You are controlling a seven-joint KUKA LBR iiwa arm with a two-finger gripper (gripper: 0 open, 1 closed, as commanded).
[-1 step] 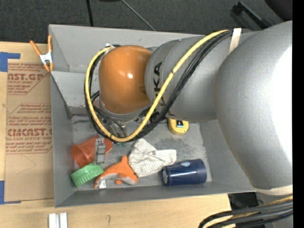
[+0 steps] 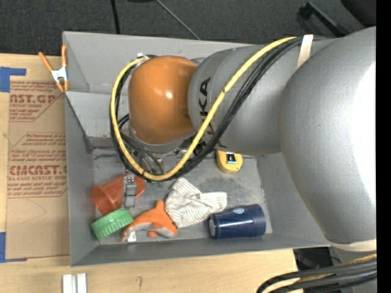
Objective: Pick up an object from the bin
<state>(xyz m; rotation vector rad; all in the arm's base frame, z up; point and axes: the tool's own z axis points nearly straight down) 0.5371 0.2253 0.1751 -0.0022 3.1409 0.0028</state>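
My gripper [image 2: 129, 189] hangs below the orange wrist cover at the bin's front left. Its tip is down against an orange-red plastic cup [image 2: 109, 194] that lies on its side there. Just in front of the cup lies a green ridged lid [image 2: 112, 225]. An orange toy figure [image 2: 155, 221] lies to the right of the lid. Whether the gripper touches the cup I cannot tell.
A white striped cloth [image 2: 193, 202] is crumpled in the middle front. A dark blue can [image 2: 238, 221] lies on its side at the front right, and a yellow tape measure [image 2: 229, 160] sits further back under the arm. The arm covers the bin's back and right.
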